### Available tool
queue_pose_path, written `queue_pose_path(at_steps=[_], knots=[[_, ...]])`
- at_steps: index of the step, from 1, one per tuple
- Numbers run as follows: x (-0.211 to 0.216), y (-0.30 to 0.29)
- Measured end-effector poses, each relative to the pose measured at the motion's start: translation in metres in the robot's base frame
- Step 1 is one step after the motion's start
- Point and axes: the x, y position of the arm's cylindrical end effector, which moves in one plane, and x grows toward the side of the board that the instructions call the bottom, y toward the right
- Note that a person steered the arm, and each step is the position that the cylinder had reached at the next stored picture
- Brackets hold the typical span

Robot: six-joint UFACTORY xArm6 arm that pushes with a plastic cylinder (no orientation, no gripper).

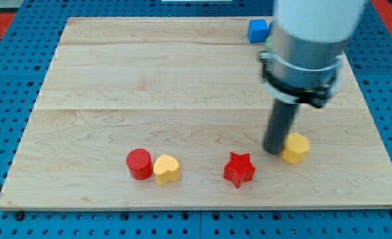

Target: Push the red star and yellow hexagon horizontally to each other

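On the wooden board (183, 79), my tip (274, 151) touches the yellow hexagon (295, 147) beside the red star (239, 170).

My arm (312, 40) runs off the view's top, hides part of the blue block (257, 30) and something greenish behind it I cannot identify, and my rod covers the yellow hexagon's (296, 147) left edge.

Robot lab, wooden board (183, 79), blue pegboard bench (10, 79)
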Motion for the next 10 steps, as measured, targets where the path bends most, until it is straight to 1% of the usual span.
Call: queue_pose_path(at_steps=[1, 2, 3, 4, 5, 7, 8, 9, 10], knots=[[0.020, 0.028], [0.069, -0.014], [0.059, -0.071], [0.042, -0.053], [0.010, -0.010], [0.037, -0.134], [0.022, -0.141], [-0.005, -0.110], [-0.050, -0.013]])
